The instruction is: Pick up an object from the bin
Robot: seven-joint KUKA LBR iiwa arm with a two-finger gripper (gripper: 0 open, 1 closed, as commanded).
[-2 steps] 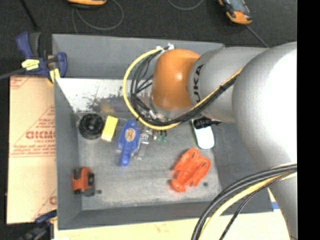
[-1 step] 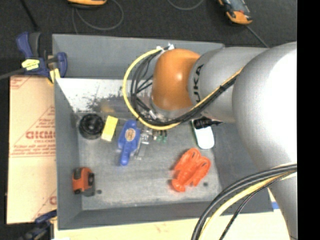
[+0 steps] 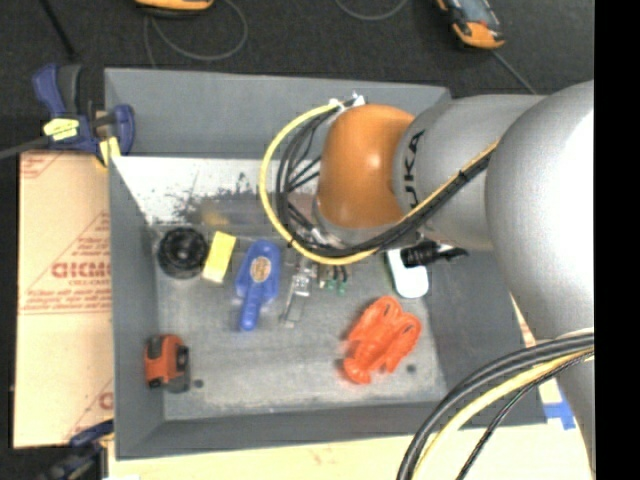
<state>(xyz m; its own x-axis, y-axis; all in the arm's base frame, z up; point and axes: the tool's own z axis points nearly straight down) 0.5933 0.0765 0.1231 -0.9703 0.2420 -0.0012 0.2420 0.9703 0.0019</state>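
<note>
Grey metal bin (image 3: 130,298), with my arm's orange cover (image 3: 362,168) above its middle. Just left of the arm's lower end lay a blue bottle-shaped thing (image 3: 255,286). A yellow block (image 3: 219,256) and a black round cap (image 3: 181,251) lay further left, a white thing (image 3: 408,276) and an orange toy (image 3: 380,340) to the right. Whether my grasp was released or clenched I could not tell.

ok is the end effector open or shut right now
The end effector: cannot be told, open or shut. It is low in the bin, just right of the blue thing.
</note>
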